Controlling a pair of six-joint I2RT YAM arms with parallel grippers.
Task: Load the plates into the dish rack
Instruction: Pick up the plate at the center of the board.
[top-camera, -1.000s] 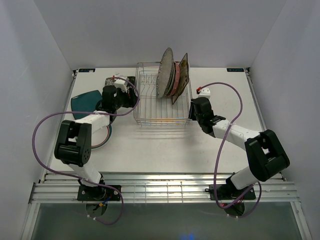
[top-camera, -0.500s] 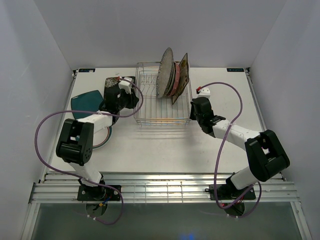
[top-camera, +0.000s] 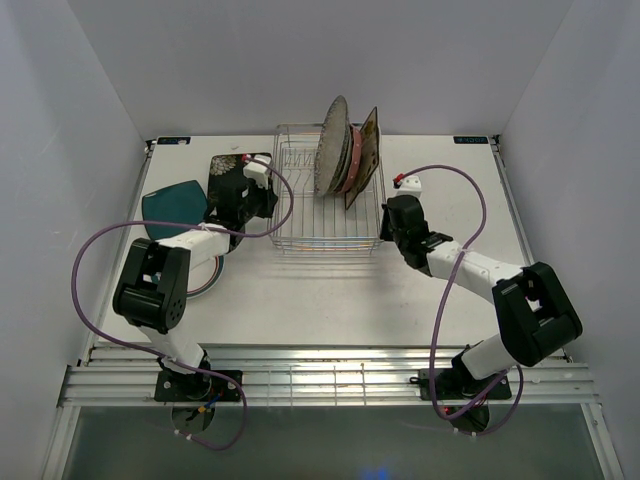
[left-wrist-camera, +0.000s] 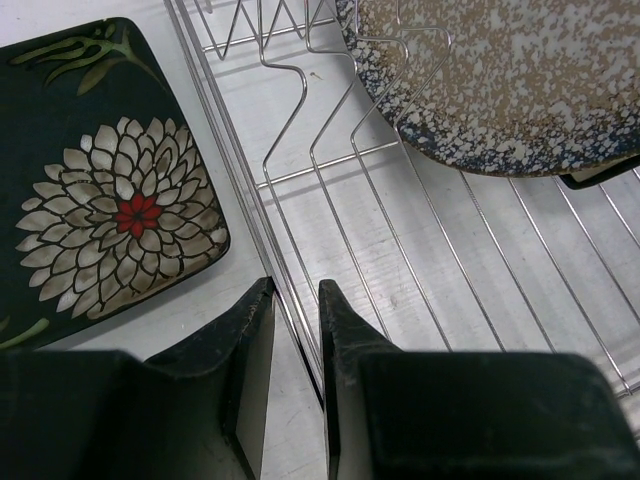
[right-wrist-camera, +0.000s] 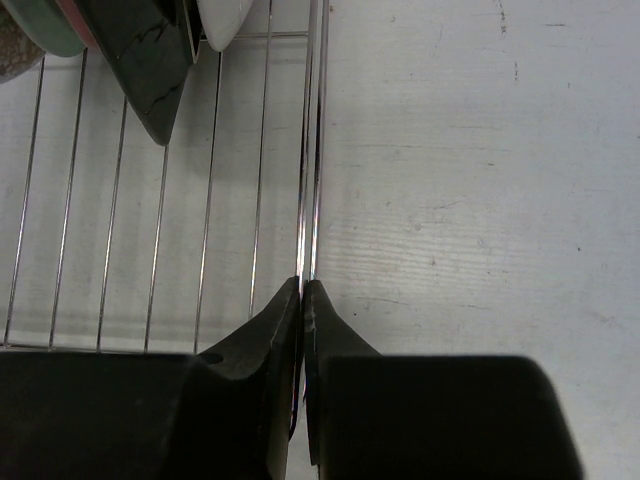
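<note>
The silver wire dish rack stands mid-table. In its right half a large grey speckled plate, a pink one and a square floral plate stand on edge. My right gripper is shut on the rack's right rim wire, the fingertips pinching it. My left gripper is at the rack's left rim, its jaws narrowly open with the wire between them. The black floral square plate lies flat just left of that rim. The speckled plate shows in the left wrist view too.
A teal plate lies at the left, and white teal-rimmed plates sit partly under my left arm. Purple cables loop beside both arms. White walls close in the table on three sides.
My left gripper has barely moved, staying at the rack's left rim. The right gripper stays on the right rim.
</note>
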